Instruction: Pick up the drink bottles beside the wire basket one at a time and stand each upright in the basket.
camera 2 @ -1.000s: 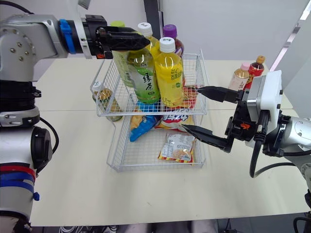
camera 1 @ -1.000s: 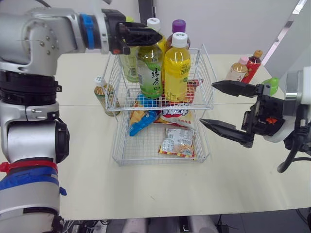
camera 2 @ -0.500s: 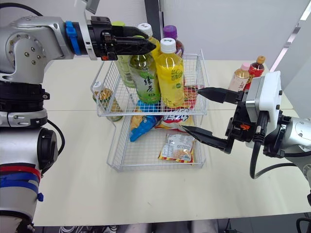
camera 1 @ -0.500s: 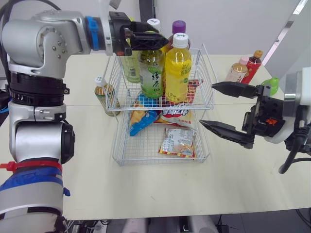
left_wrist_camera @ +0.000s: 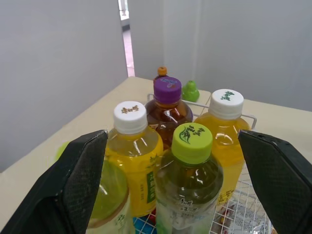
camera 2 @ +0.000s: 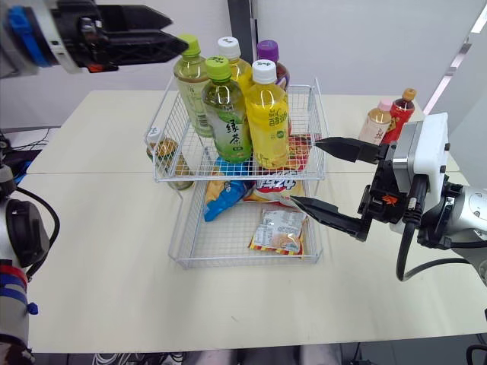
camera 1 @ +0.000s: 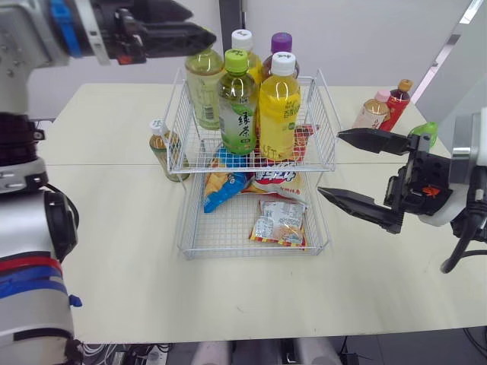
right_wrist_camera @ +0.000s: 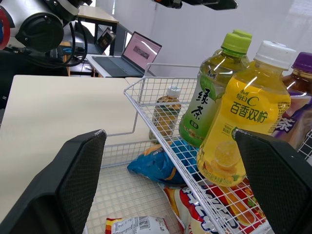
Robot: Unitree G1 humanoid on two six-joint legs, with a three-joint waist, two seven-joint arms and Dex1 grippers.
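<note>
Bottles [camera 1: 238, 114], five, stand upright in the basket [camera 1: 176, 122]. A small bottle [camera 1: 158, 144] just left of it and a pair [camera 1: 373, 112] far right are not yet in. Left gripper [camera 1: 202, 23], above the caps, and right gripper [camera 1: 329, 163], beside the basket, gape wide and empty. The right wrist view catches the small bottle, probably tea, through the wire.

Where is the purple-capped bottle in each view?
Left eye view: purple-capped bottle at the back of the wire basket, behind the front yellow bottle.
Right eye view: same spot.
Left wrist view: behind the green tea bottle, at.
Right wrist view: beyond the front yellow bottle, cut at the picture's edge.
Shared landmark: the front yellow bottle.
</note>
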